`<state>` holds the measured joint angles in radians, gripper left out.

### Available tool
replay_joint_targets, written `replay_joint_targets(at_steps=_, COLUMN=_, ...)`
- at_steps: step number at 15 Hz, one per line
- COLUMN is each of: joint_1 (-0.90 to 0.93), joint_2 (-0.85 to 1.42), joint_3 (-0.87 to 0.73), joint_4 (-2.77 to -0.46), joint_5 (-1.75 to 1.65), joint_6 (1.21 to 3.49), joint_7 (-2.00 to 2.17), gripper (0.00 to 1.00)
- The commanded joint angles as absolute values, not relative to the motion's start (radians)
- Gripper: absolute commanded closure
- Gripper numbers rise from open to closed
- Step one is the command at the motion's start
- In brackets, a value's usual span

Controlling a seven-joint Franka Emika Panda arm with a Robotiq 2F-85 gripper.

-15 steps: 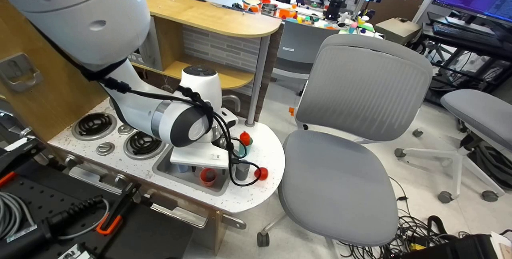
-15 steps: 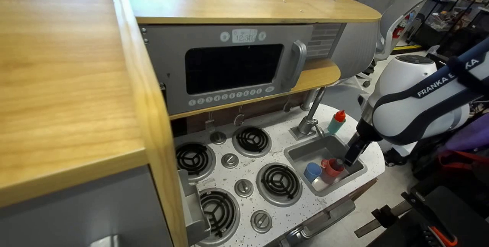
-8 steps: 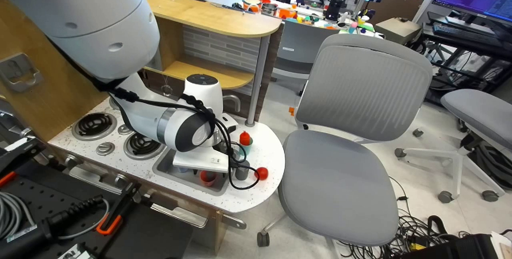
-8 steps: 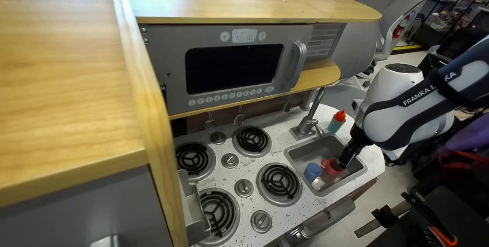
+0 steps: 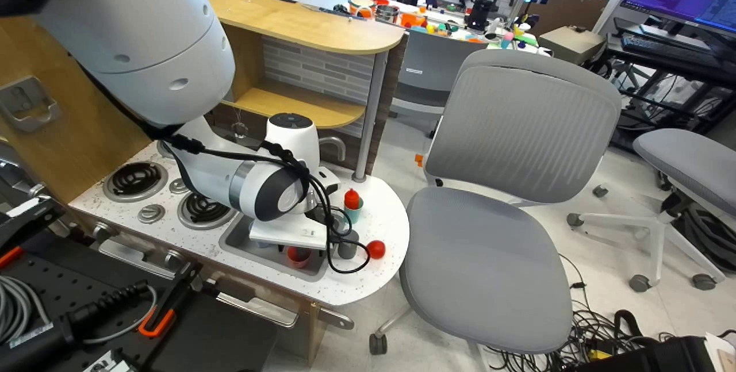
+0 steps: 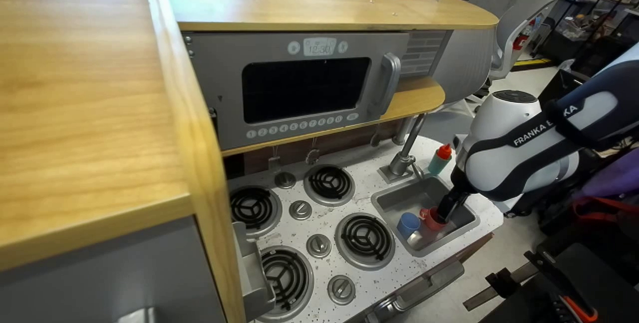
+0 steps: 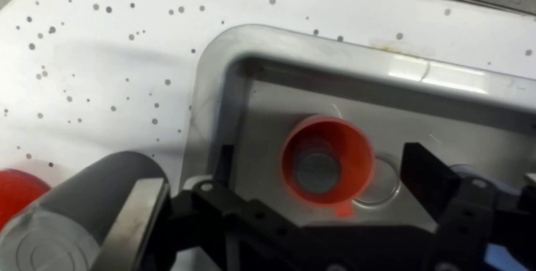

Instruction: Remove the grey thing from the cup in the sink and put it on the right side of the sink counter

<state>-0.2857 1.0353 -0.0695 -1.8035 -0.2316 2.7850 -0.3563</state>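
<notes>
The grey thing (image 7: 317, 172) stands inside the red cup (image 7: 363, 158), off to one side of it, in the wrist view. The red cup sits on the floor of the grey sink (image 7: 259, 38); it also shows in both exterior views (image 5: 299, 258) (image 6: 432, 219). My gripper (image 7: 320, 151) is open, with one finger on each side of the red cup and apart from it. In an exterior view the dark fingers (image 6: 443, 213) are at the cup and hide the grey thing. The white speckled counter (image 7: 109, 61) beside the sink shows at the left of the wrist view.
A grey cylinder (image 7: 113, 179) and a red ball (image 5: 376, 249) are on the counter beside the sink. A teal cup with a red top (image 6: 439, 161) stands near the faucet (image 6: 402, 162). A blue cup (image 6: 408, 224) is in the sink next to the red cup.
The arm has moved down over the sink, bringing the fingers closer to the red cup. The cups have not visibly moved.
</notes>
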Motion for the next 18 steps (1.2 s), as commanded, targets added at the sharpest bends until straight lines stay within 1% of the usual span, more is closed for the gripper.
replay_joint_targets(at_steps=1, joint_1=-0.269, joint_2=1.066, joint_3=-0.069, joint_4=-1.763, joint_5=-0.221, joint_6=2.76, joint_7=-0.347, gripper=0.0)
replay_joint_targets(at_steps=9, joint_1=-0.261, joint_2=1.082, joint_3=-0.074, joint_4=-1.742, joint_5=-0.218, joint_6=2.75, joint_7=-0.335, gripper=0.0)
replay_joint_targets(at_steps=10, joint_1=-0.262, joint_2=1.083, joint_3=-0.073, joint_4=-1.74, joint_5=-0.218, joint_6=2.747, joint_7=-0.335, gripper=0.02)
replay_joint_targets(at_steps=11, joint_1=-0.262, joint_2=1.084, joint_3=-0.073, joint_4=-1.737, joint_5=-0.218, joint_6=2.744, joint_7=-0.335, gripper=0.15)
replay_joint_targets(at_steps=12, joint_1=-0.261, joint_2=1.086, joint_3=-0.074, joint_4=-1.733, joint_5=-0.218, joint_6=2.741, joint_7=-0.333, gripper=0.27)
replay_joint_targets(at_steps=13, joint_1=-0.259, joint_2=1.089, joint_3=-0.076, joint_4=-1.73, joint_5=-0.219, joint_6=2.737, joint_7=-0.333, gripper=0.29)
replay_joint_targets(at_steps=14, joint_1=-0.259, joint_2=1.09, joint_3=-0.076, joint_4=-1.727, joint_5=-0.219, joint_6=2.733, joint_7=-0.332, gripper=0.36)
replay_joint_targets(at_steps=15, joint_1=-0.258, joint_2=1.092, joint_3=-0.077, joint_4=-1.725, joint_5=-0.219, joint_6=2.73, joint_7=-0.331, gripper=0.46)
replay_joint_targets(at_steps=17, joint_1=-0.256, joint_2=1.094, joint_3=-0.078, joint_4=-1.723, joint_5=-0.22, joint_6=2.728, joint_7=-0.33, gripper=0.59)
replay_joint_targets(at_steps=18, joint_1=-0.256, joint_2=1.096, joint_3=-0.078, joint_4=-1.721, joint_5=-0.22, joint_6=2.727, joint_7=-0.33, gripper=0.68)
